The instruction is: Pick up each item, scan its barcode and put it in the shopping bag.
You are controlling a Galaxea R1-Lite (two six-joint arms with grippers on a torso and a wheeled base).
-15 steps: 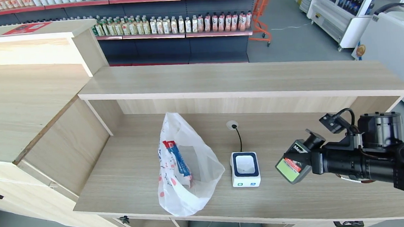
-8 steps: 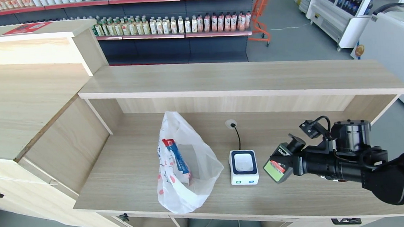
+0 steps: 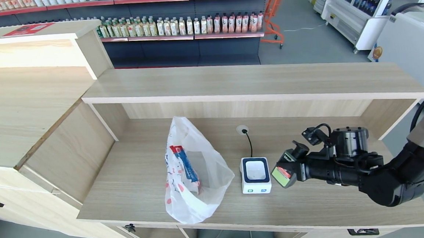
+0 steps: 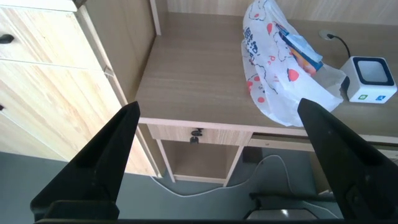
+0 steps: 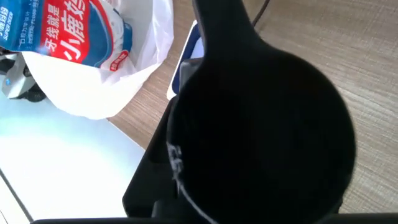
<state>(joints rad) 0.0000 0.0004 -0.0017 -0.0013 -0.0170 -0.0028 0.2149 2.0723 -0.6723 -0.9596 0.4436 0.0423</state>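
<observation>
Scanning step: my right claw [image 3: 290, 164] grips the dark, green-labelled item [image 3: 282, 174] just beside the scanner [image 3: 255, 175] on the counter [image 3: 313, 208]; next, I judge, its barcode must face the scanner window before the shopping bag [image 3: 195, 179]; my left claw [image 4: 219, 109] hangs open.

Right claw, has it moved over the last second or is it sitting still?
Yes. The right claw, shut on a green-and-red item, has travelled toward the robot's left, closing most of the gap to the barcode scanner.
</observation>
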